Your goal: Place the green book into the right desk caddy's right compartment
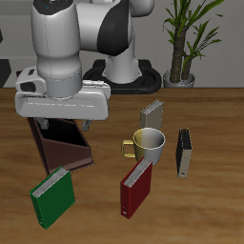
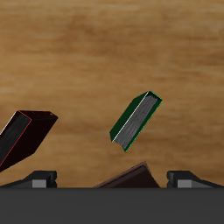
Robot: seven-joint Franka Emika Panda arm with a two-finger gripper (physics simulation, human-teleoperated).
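The green book (image 1: 52, 195) lies near the table's front edge, with white page edges showing; it also shows in the wrist view (image 2: 134, 121). The right desk caddy (image 1: 65, 148), a dark maroon open box, stands just behind the book and is partly hidden by my hand; one dark end of it shows in the wrist view (image 2: 131, 178). My gripper (image 1: 64, 122) hangs above the caddy, open and empty, farther back than the book. In the wrist view the gripper (image 2: 112, 179) has its fingertips (image 2: 39, 179) wide apart.
A dark red book (image 1: 136, 188) stands near the front edge; it also shows in the wrist view (image 2: 22, 136). A yellow mug (image 1: 148, 145), a grey book (image 1: 152, 114) and a black book (image 1: 184, 152) stand mid-table. A potted plant (image 1: 186, 38) stands at the back.
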